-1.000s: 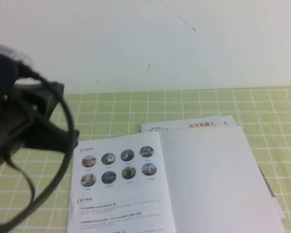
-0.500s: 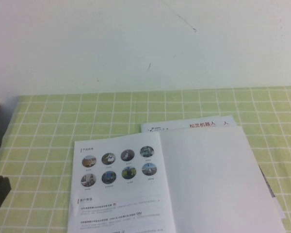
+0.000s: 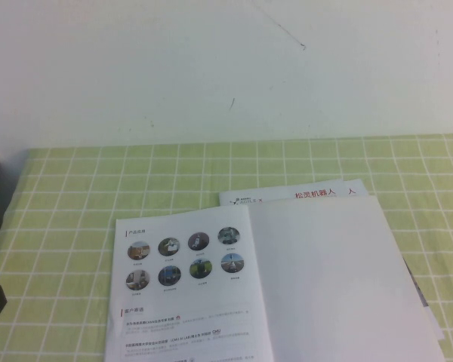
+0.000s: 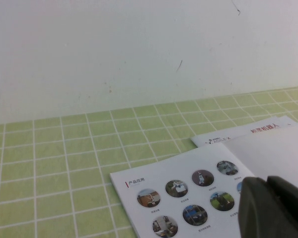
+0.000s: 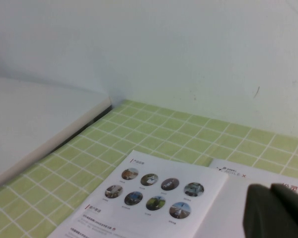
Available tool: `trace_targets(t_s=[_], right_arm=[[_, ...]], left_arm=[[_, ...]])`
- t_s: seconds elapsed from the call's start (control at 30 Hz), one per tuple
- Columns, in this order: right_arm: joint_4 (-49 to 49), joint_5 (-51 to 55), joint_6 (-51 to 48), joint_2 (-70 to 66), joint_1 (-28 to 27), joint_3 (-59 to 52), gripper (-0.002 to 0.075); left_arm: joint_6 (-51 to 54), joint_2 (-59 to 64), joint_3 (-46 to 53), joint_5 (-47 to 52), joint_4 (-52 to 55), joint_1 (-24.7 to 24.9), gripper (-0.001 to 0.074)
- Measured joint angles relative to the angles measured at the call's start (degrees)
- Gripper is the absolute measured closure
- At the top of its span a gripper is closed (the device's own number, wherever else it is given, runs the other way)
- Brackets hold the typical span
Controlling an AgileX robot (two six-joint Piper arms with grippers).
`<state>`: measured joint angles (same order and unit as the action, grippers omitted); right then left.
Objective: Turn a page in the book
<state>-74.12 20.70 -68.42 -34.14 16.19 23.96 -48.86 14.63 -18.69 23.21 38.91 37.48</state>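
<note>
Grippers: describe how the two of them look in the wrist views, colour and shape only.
The left gripper shows as dark grey-black, matte, with rounded bulky fingers split by a thin seam, low in its wrist view above the book. The right gripper looks alike: dark, rounded, seamed. No cables or markings show.

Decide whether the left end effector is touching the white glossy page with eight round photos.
No. In the left wrist view the left end effector overlaps the white glossy page, but hangs well above it. The right end effector likewise hangs well above the page.
</note>
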Motion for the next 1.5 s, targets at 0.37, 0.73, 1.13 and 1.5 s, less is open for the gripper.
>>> trace_targets(t_s=[0.37, 0.73, 1.13, 1.5], right_arm=[[-0.05, 0.60, 0.00, 0.00, 0.00, 0.00, 0.0728], [4.01, -2.06, -2.48, 0.00, 0.00, -1.75, 0.0729], [27.45, -1.94, 4.21, 6.28, 0.00, -6.04, 0.0729], [86.62, -3.02, 73.64, 27.83, -6.48, -20.31, 0.0729]], left_arm=[[0.00, 0.00, 0.00, 0.00, 0.00, 0.00, 0.0738], [0.00, 0.00, 0.00, 0.00, 0.00, 0.00, 0.0738], [0.00, -0.09, 0.00, 0.00, 0.00, 0.00, 0.0738], [0.00, -0.09, 0.00, 0.00, 0.00, 0.00, 0.0738]])
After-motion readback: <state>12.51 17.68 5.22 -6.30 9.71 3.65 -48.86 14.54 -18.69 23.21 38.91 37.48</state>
